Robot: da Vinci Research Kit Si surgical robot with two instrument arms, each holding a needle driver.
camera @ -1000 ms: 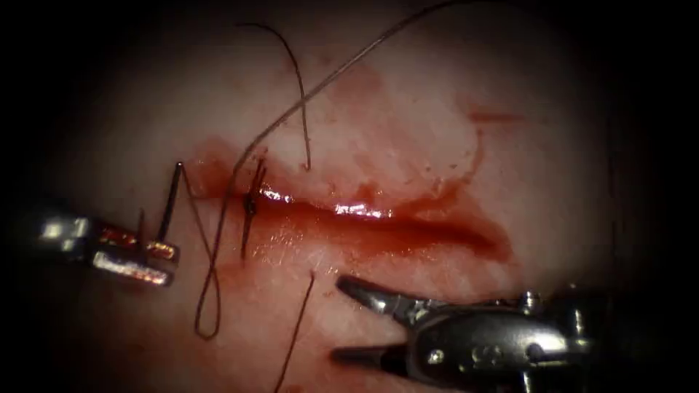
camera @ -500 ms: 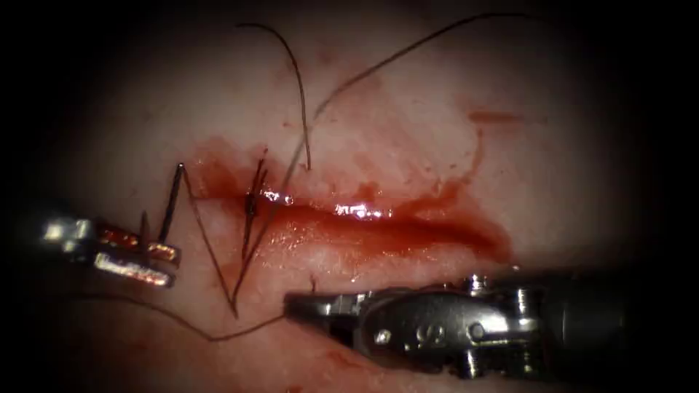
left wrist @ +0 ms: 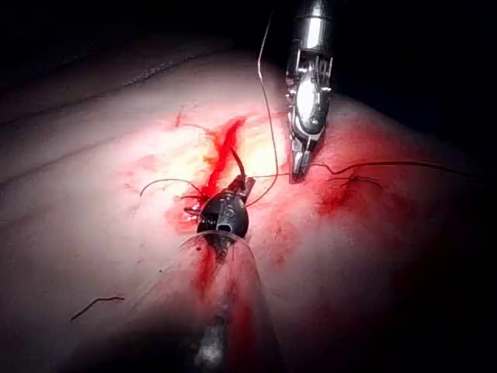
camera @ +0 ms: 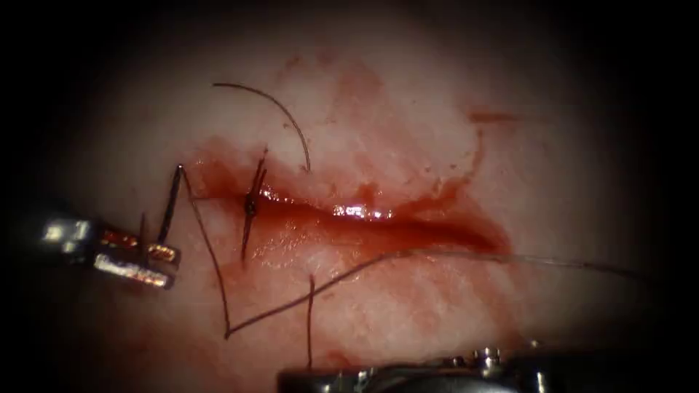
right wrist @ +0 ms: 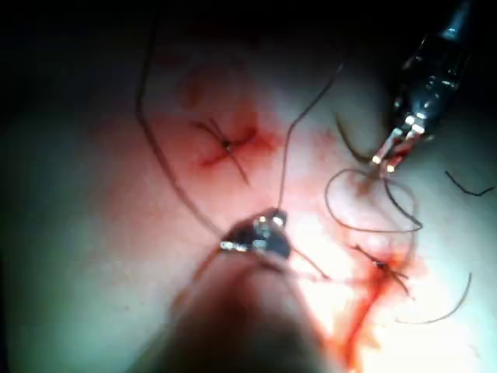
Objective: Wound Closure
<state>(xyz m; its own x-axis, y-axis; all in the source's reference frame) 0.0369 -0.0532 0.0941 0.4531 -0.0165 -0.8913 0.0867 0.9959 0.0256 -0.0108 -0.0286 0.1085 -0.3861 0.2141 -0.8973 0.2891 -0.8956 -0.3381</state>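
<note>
**Left hand has the needle, right hand is half out of frame**

We're seeing the left hand [camera: 172, 260] clenching the needle [camera: 171, 204] partway along its curve. The needle is sitting clear of the tissue [camera: 408, 145], just left of the cut [camera: 408, 227]. The thread [camera: 451, 253] is running from the needle's upper end down to a sharp bend, then right below the cut. The right hand [camera: 291, 378] is getting cut off by the endoscope's bottom edge. In the left wrist view it's looking clenched on the thread. One stitch [camera: 250, 207] is crossing the cut.
</note>
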